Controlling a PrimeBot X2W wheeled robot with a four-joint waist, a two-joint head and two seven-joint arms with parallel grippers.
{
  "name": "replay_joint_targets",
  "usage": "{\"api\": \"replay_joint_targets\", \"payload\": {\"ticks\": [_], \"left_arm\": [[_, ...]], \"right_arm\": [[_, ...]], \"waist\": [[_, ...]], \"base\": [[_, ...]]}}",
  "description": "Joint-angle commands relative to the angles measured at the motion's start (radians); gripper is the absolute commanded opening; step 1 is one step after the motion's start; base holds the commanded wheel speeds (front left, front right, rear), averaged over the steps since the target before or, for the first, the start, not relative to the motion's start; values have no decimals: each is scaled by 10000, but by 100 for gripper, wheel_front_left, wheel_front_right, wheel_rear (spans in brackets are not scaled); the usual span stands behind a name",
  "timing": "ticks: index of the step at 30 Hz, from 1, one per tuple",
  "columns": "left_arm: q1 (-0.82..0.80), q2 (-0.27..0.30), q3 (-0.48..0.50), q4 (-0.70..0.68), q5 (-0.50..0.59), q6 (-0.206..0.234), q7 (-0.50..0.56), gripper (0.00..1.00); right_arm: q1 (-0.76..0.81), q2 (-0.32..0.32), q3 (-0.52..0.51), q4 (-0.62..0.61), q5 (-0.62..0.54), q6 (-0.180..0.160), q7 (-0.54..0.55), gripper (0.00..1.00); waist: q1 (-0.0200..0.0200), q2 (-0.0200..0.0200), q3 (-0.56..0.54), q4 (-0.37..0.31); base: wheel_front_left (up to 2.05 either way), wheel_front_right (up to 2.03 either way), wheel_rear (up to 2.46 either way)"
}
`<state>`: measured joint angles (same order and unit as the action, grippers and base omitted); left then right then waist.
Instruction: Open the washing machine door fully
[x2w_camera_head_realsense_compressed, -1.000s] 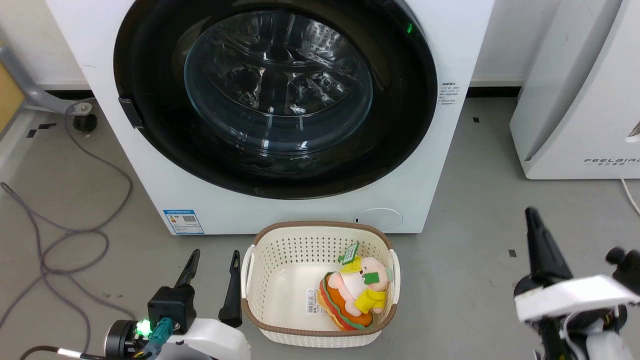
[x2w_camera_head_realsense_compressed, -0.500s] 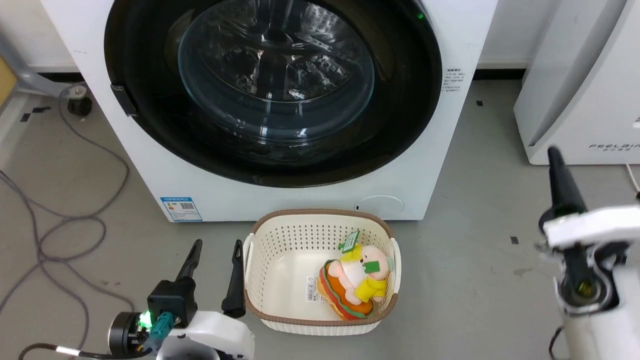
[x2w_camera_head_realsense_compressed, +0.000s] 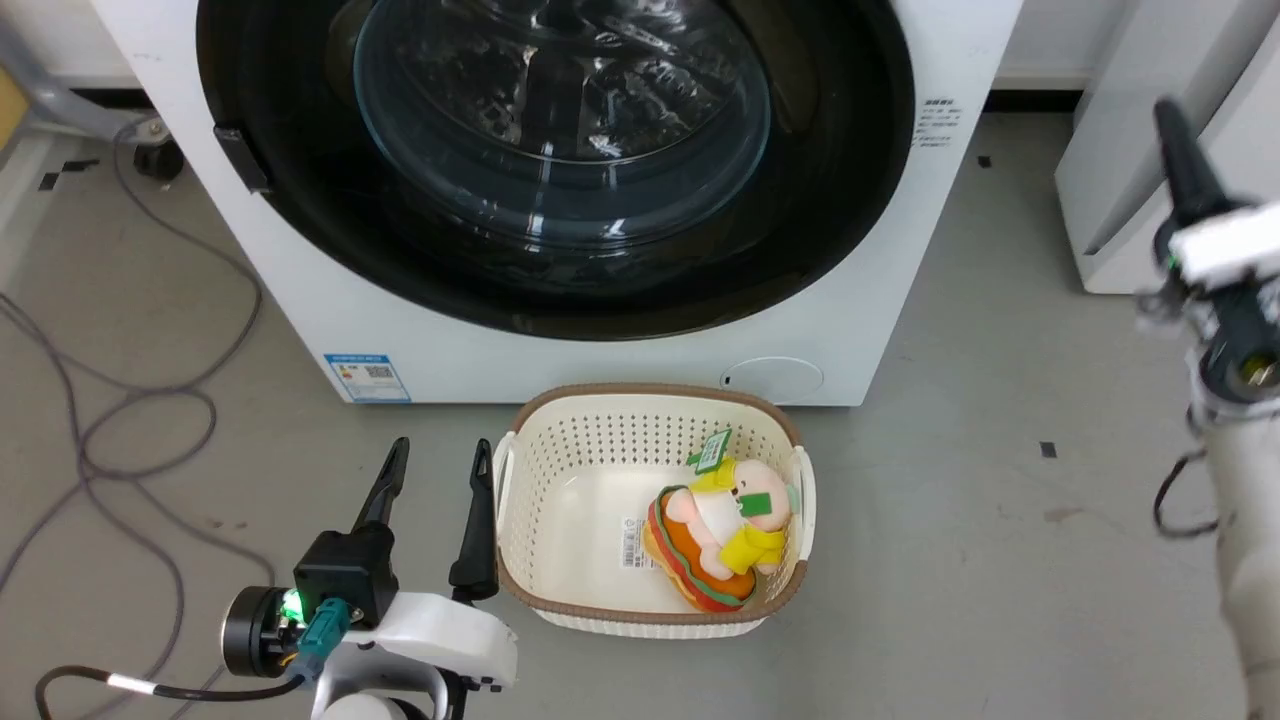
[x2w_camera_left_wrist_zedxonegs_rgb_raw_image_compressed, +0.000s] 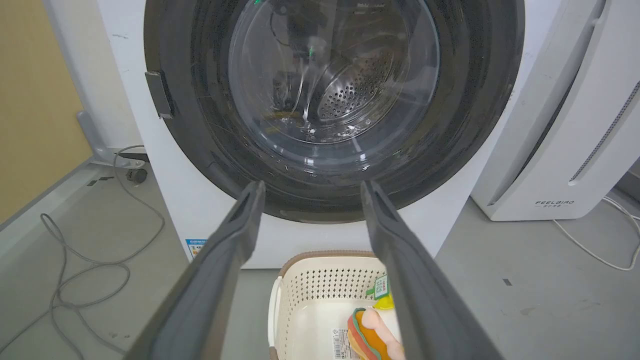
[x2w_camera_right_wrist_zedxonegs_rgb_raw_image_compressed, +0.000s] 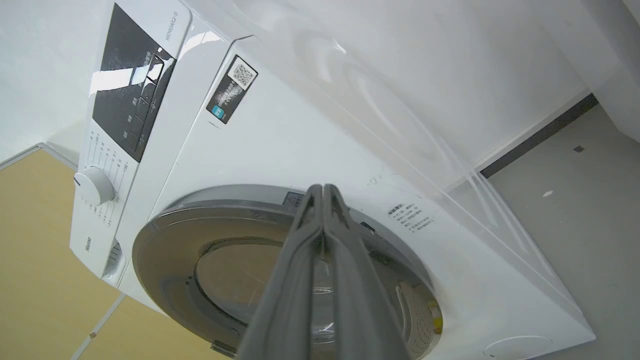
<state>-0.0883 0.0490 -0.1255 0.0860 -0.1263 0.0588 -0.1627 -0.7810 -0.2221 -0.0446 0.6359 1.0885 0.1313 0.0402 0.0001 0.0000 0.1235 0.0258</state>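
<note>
Noting first the right gripper (x2w_camera_head_realsense_compressed: 1168, 120): fingers pressed together, nothing held, lifted within the last second from low over the floor to high up in front of the white appliance (x2w_camera_head_realsense_compressed: 1100, 200). Some of that apparent shift owed to the head camera dipping closer, but the rise confirmed against the floor mark (x2w_camera_head_realsense_compressed: 1047, 450). Pointed, by its wrist view, toward the right-hand rim of the washing machine door (x2w_camera_head_realsense_compressed: 560, 200), well short of contact. Left gripper (x2w_camera_head_realsense_compressed: 440, 452) unchanged: fingers spread wide, empty, parked low just beside the basket (x2w_camera_head_realsense_compressed: 655, 392). Door ahead of both grippers, to the left of the right one, seated flush in the washing machine (x2w_camera_head_realsense_compressed: 600, 365), shut. Judged: approach under way, no hold taken, entire opening outstanding. Writing, working outward: small printed notice (x2w_camera_head_realsense_compressed: 937, 108) between door rim and right gripper, too fine to read; "FEELBIRD" on the appliance; model code (x2w_camera_right_wrist_zedxonegs_rgb_raw_image_compressed: 170, 24) by the control panel (x2w_camera_right_wrist_zedxonegs_rgb_raw_image_compressed: 130, 95), beginning "WD", remainder uncertain; QR sticker (x2w_camera_right_wrist_zedxonegs_rgb_raw_image_compressed: 232, 87) on the casing near that panel; blue label (x2w_camera_head_realsense_compressed: 367, 376) with QR code ahead of the left gripper, text illegible; barcode sticker (x2w_camera_head_realsense_compressed: 632, 545) on the basket floor beside the plush toy (x2w_camera_head_realsense_compressed: 720, 540).
</note>
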Motion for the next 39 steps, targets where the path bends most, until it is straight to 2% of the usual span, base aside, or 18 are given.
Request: {"api": "replay_joint_targets", "payload": {"ticks": [1, 14, 26, 39], "left_arm": [[-174, 10, -70, 6, -71, 21, -98, 100], [-547, 11, -276, -222, -209, 114, -370, 100], [-858, 11, -500, -229, -431, 266, -621, 100], [-1521, 12, -798, -366, -711, 448, -893, 100]], "right_arm": [[-573, -174, 76, 361, 330, 0, 94, 0], [-4288, -634, 1604, 3114, 887, -2, 2057, 0], [-6706, -789, 3207, 4711, 978, -3, 4253, 0], [-8537, -783, 4232, 6064, 1282, -5, 5196, 0]], "waist": [[-1, 0, 71, 56], [-1, 0, 769, 358], [-1, 0, 1308, 590], [-1, 0, 2262, 837]], "base": [[0, 0, 0], [0, 0, 0], [0, 0, 0], [0, 0, 0]]}}
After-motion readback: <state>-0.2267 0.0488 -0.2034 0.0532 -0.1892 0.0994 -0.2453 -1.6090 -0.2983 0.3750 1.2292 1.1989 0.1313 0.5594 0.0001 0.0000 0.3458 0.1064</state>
